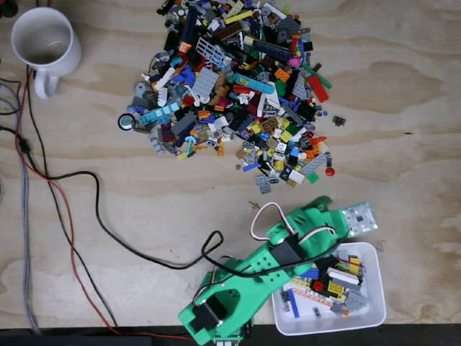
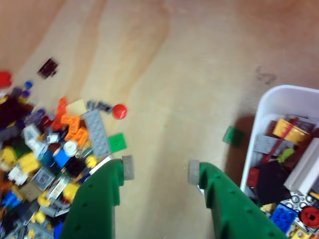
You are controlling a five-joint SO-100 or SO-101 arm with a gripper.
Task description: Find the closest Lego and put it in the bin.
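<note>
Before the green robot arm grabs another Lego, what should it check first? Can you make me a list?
1. Green two-finger gripper open and empty: ok, nothing sits between its grey pads.
2. Shallow white plastic bin still has room: ok, bricks lie in it, but not above the rim.
3. Big pile of mixed colourful Lego bricks within sight: ok, its edge shows at the left of the wrist view.
4. Small green square brick lying loose on the wood beside the bin: ok, nothing touches it.
5. Black and red cables clear of the arm's path: cannot tell.
6. White handled mug out of the way: ok, far corner.
</note>
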